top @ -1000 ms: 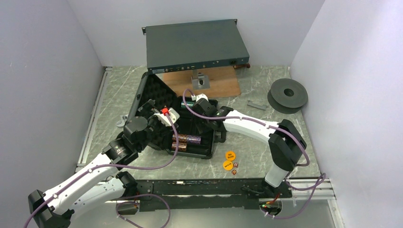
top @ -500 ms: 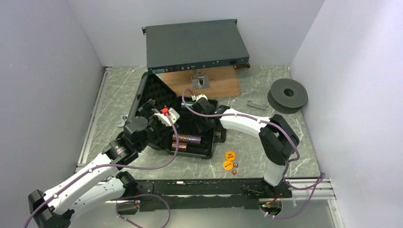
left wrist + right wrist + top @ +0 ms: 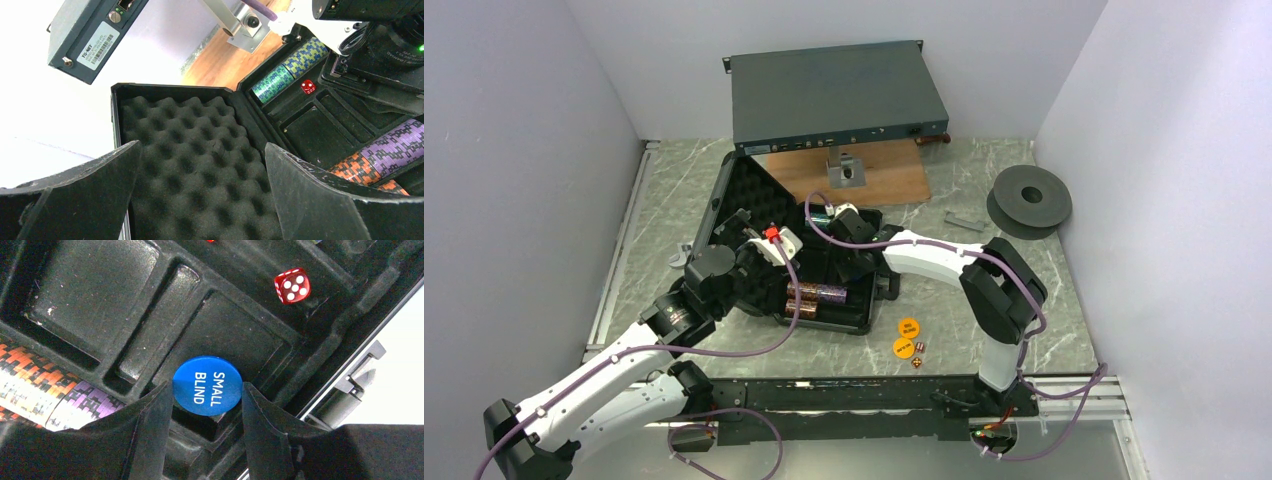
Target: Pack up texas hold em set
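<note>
Right fingers [image 3: 150, 430] pinch the blue small-blind disc [image 3: 207, 385] by its rim over a case compartment [image 3: 230, 335]; it looks light, stiff, slick, so the rim suits. Left fingers [image 3: 85, 200] stand spread.

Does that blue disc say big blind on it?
No, the blue disc reads SMALL BLIND in white letters.

The right arm [image 3: 934, 255] folds in tighter. Its dark elbow [image 3: 996, 287] slides left and a little toward the back, ending nearer the open black case [image 3: 864, 318], so the white forearm now looks shorter. The arm's wrist end, over the case, edges slightly left and down.
</note>
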